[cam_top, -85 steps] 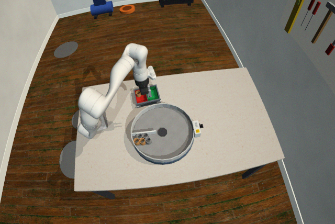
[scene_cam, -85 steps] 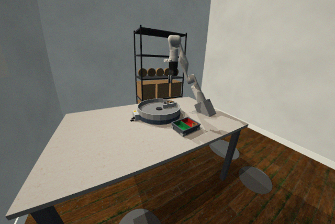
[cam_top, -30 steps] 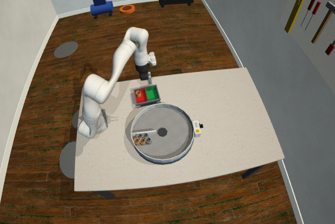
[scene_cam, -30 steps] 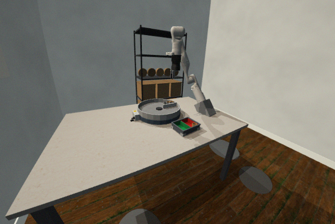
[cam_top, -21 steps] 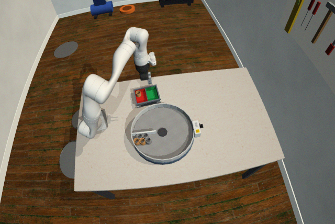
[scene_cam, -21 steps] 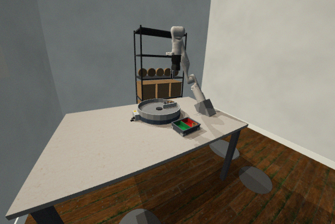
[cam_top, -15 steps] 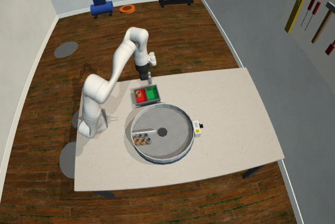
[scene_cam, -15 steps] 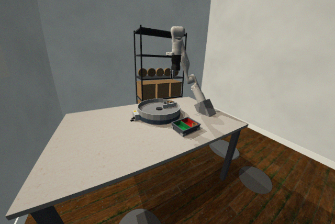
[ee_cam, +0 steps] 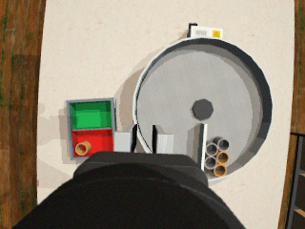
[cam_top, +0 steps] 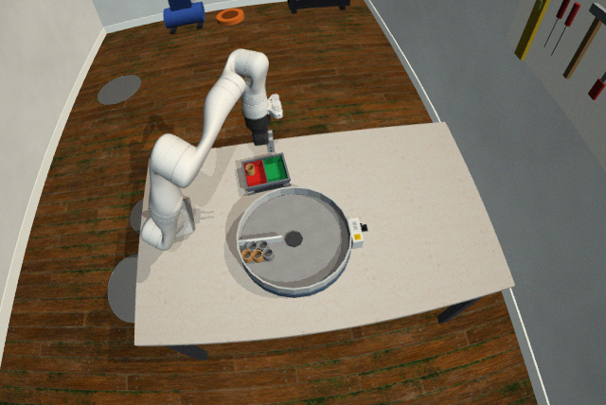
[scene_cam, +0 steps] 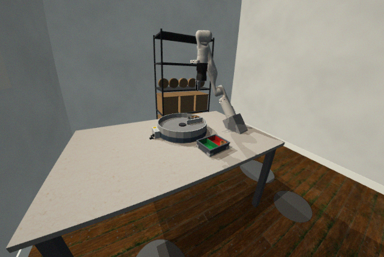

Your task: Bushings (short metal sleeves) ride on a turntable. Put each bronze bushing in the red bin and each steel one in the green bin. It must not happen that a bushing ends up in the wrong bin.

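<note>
My gripper (cam_top: 270, 147) (scene_cam: 198, 88) (ee_cam: 144, 135) hangs high above the table near the bins, fingers partly open, nothing between them. The turntable (cam_top: 306, 212) (scene_cam: 171, 121) (ee_cam: 172, 86) carries two bronze bushings, both near the rim (ee_cam: 219, 176), and three steel bushings, such as the top right one (ee_cam: 228, 143). They stand close together beside the white bar. One bronze bushing (cam_top: 250, 168) (ee_cam: 83, 148) sits in the red bin (cam_top: 255, 180) (scene_cam: 216, 139) (ee_cam: 103, 137). The green bin (cam_top: 276, 168) (scene_cam: 207, 144) (ee_cam: 91, 114) is empty.
The white bar (cam_top: 261, 239) (scene_cam: 194, 120) (ee_cam: 204, 148) reaches from near the hub (cam_top: 294, 238) (ee_cam: 203, 109) to the turntable's raised rim. A small white box (cam_top: 356, 236) (scene_cam: 155, 132) (ee_cam: 206, 32) stands against the turntable's outside. The bins share one grey-walled tray.
</note>
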